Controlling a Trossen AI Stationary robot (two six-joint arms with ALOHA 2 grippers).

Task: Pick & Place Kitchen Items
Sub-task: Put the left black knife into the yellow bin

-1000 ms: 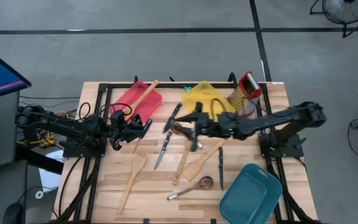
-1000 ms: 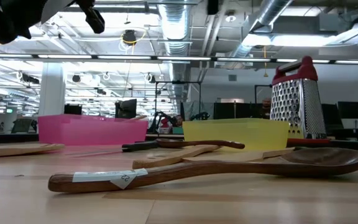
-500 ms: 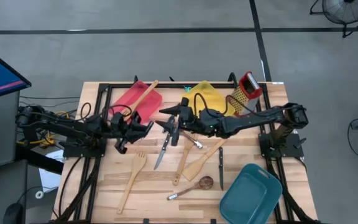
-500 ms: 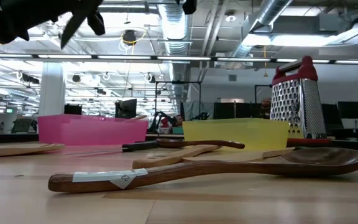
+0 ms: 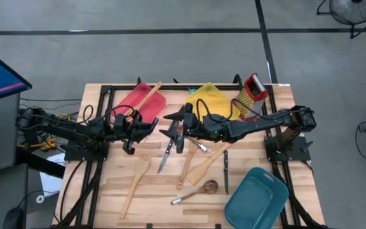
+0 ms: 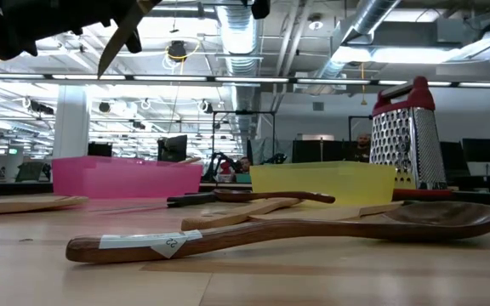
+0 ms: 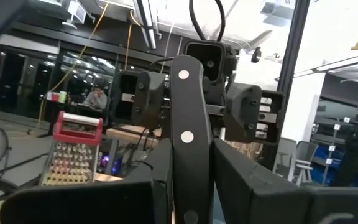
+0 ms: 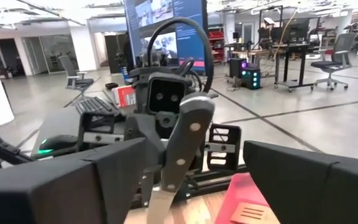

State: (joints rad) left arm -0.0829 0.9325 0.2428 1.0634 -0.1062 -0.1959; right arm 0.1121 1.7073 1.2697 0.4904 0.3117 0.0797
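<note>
My left gripper (image 5: 142,128) is shut on a black-handled steel knife (image 7: 187,124) held in the air above the table's middle. Its riveted handle (image 8: 188,134) rises toward my right gripper (image 5: 173,130), and its blade (image 6: 114,44) slants down. My right gripper faces it from the right, open, one finger on either side of the handle without touching it. Other kitchen items lie on the table: a knife (image 5: 166,154), a wooden turner (image 5: 134,184), a wooden spatula (image 5: 208,166) and a dark spoon (image 5: 197,191). My left gripper pinches the knife's handle low down, toward the blade end (image 7: 189,186), between its two fingers. It comes from the table's left, pointing a little upward. The knife is lifted clear, tilted with the handle up and the blade hanging below.
A red tray (image 5: 132,98) holding a wooden spatula (image 5: 147,95) and a yellow tray (image 5: 210,97) sit at the far side, beside a steel grater (image 5: 251,92). A teal tray (image 5: 256,200) is at the near right corner. A small knife (image 5: 226,172) lies near it.
My right gripper has moved toward the table's left, up to the left gripper, and has opened wide. My left gripper has stayed in place but rolled, turning the knife, so that its blade now shows slanting down in the low view.
</note>
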